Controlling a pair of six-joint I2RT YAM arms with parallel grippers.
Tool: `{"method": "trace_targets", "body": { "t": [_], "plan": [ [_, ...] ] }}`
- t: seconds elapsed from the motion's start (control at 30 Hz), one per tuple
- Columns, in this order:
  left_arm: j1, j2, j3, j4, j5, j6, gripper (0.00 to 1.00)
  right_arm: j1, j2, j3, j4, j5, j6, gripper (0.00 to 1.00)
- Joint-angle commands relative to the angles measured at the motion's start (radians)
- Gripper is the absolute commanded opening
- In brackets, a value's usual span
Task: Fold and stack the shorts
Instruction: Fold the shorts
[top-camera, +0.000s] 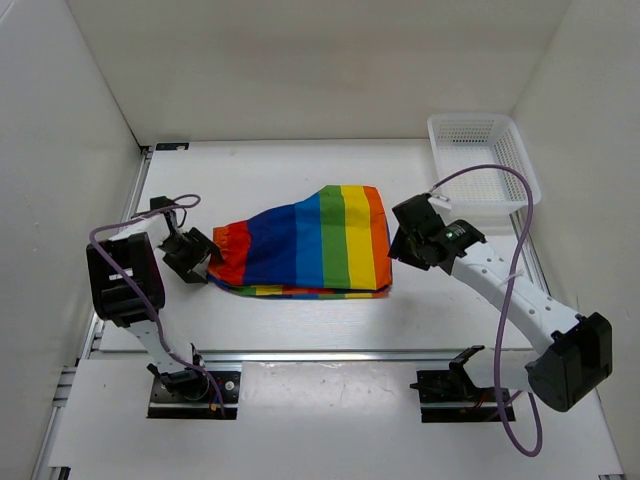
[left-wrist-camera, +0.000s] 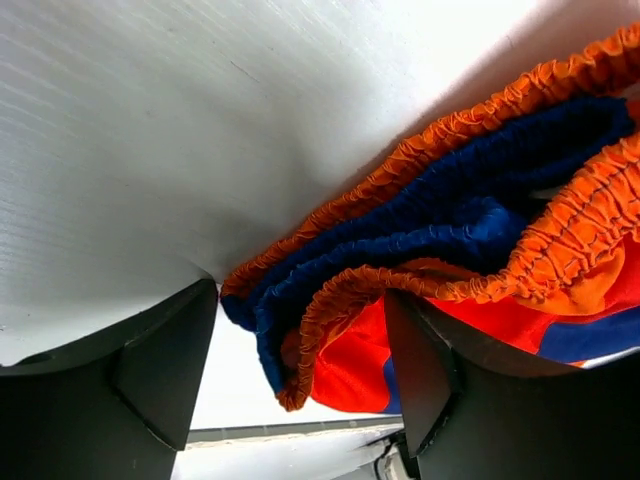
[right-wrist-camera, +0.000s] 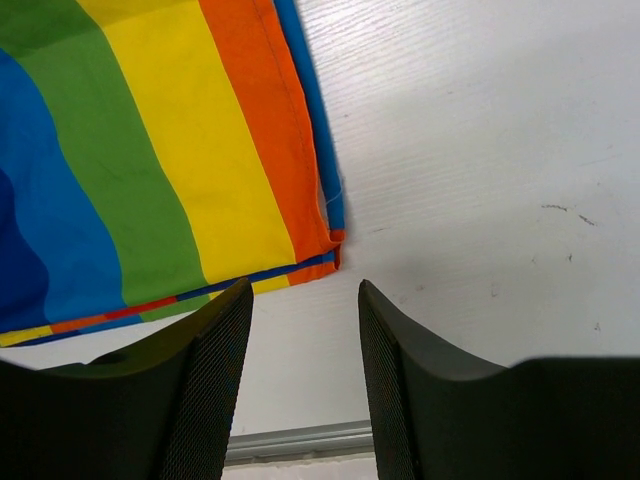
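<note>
On table (top-camera: 300, 170), one pair of shorts (top-camera: 305, 245)

Rainbow-striped shorts (top-camera: 305, 245) folded, apparently doubled, flat mid-table, waistband left.

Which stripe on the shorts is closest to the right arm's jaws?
The orange stripe, at the shorts' edge away from the waistband; yellow, green and blue lie farther off.

White matte table (top-camera: 250, 170) under soft, even light, plain white back wall (top-camera: 320, 60), white left wall (top-camera: 60, 150), white right wall (top-camera: 590, 90), aluminium rail (top-camera: 330, 354) across the table's near edge, white mesh basket (top-camera: 472, 117) in the far right corner
</note>
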Motion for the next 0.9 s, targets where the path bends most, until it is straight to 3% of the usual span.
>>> {"method": "trace_targets", "body": {
  "t": [0.0,0.1,0.17,0.2,0.27,0.37,0.47,0.7,0.87],
  "plan": [
    [-0.009,0.001,-0.025,0.050,-0.055,-0.014,0.78,0.006,-0.035,-0.011,-0.025,0.038,0.012,0.52],
    [-0.009,0.024,-0.025,0.051,-0.073,-0.023,0.61,0.006,-0.035,-0.011,-0.025,0.038,0.012,0.52],
    [-0.018,0.024,-0.006,0.051,-0.096,-0.032,0.43,0.006,-0.035,-0.011,-0.025,0.038,0.012,0.52],
    [-0.018,0.024,-0.005,0.051,-0.096,-0.032,0.25,0.006,-0.035,-0.011,-0.025,0.038,0.012,0.52],
    [-0.018,0.015,0.019,0.051,-0.105,-0.032,0.10,0.006,-0.035,-0.011,-0.025,0.038,0.012,0.52],
    [-0.007,-0.030,0.077,-0.030,-0.165,-0.023,0.10,0.006,-0.045,-0.001,-0.034,0.049,0.012,0.52],
    [-0.007,-0.074,0.217,-0.119,-0.315,-0.001,0.10,0.006,-0.054,-0.001,-0.045,0.059,0.003,0.52],
    [-0.163,-0.156,0.536,-0.328,-0.610,0.077,0.10,0.006,-0.054,-0.001,-0.045,0.059,-0.006,0.52],
    [-0.262,-0.144,0.682,-0.414,-0.702,0.106,0.10,0.006,0.036,0.015,0.084,-0.103,-0.123,0.51]
  ]
}}
